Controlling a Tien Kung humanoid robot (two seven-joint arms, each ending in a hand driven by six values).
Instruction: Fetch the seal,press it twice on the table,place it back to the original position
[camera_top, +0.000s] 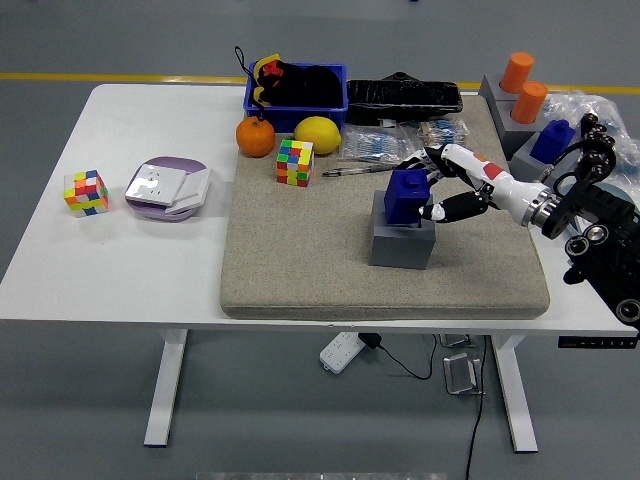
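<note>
You've got the beige felt mat (300, 270) lying nearest you on the white surface (130, 270), and on it the grey square holder block (401, 244) with the dark blue seal (406, 194) sitting upright in its socket. Your right hand (440, 190) reaches in from the right, its white-and-black fingers (447, 210) curled around the seal's right side, thumb low and the others up at the top edge; whether they truly press the seal or just touch it, you cannot tell. Off to your left, clear of the mat, a multicoloured puzzle cube (85, 192) sits just beside a stack of pale lilac and white plates (167, 187). Further back on the mat there's a second multicoloured cube (295, 162) and a pen (360, 170) lying flat. Behind those, an orange (255, 137) next to a yellow lemon (317, 134), then the blue plastic bin (298, 90) holding something black.
</note>
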